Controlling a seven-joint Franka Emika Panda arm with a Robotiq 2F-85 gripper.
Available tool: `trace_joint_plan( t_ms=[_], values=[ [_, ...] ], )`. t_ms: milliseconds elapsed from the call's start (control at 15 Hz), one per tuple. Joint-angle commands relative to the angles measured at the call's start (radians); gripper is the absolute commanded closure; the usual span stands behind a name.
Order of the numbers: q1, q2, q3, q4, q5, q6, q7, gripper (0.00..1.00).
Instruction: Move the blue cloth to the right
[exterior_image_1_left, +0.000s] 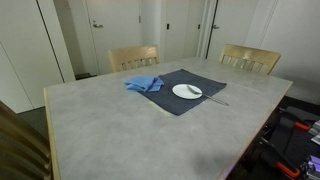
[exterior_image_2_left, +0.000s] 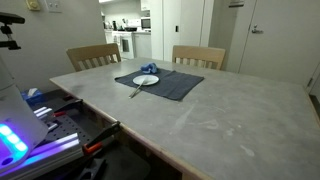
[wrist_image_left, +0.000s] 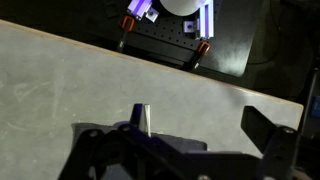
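The blue cloth (exterior_image_1_left: 143, 84) lies crumpled on the far corner of a dark placemat (exterior_image_1_left: 185, 100) on the grey table; in an exterior view it shows only as a small blue patch (exterior_image_2_left: 152, 68) behind the plate. My gripper (wrist_image_left: 205, 125) appears only in the wrist view. It is open and empty, hanging above bare tabletop near the table's edge, well away from the cloth. The cloth is out of the wrist view.
A white plate (exterior_image_1_left: 187, 91) and a utensil (exterior_image_1_left: 216, 99) lie on the placemat. Two wooden chairs (exterior_image_1_left: 134, 57) (exterior_image_1_left: 250, 58) stand at the far side. Clamped equipment with a purple light (wrist_image_left: 170, 20) sits beyond the table's edge (wrist_image_left: 150, 62).
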Motion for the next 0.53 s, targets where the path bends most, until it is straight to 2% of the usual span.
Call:
trace_joint_plan(
  t_ms=[0, 333, 400, 467],
  values=[
    [0.0, 0.111, 0.002, 0.079, -0.012, 0.045, -0.036, 0.0],
    [-0.003, 0.191, 0.008, 0.123, 0.008, 0.135, -0.054, 0.0],
    [-0.005, 0.203, 0.014, 0.137, -0.021, 0.104, -0.066, 0.0],
    [-0.013, 0.158, 0.016, 0.097, 0.002, 0.117, -0.036, 0.0]
  ],
)
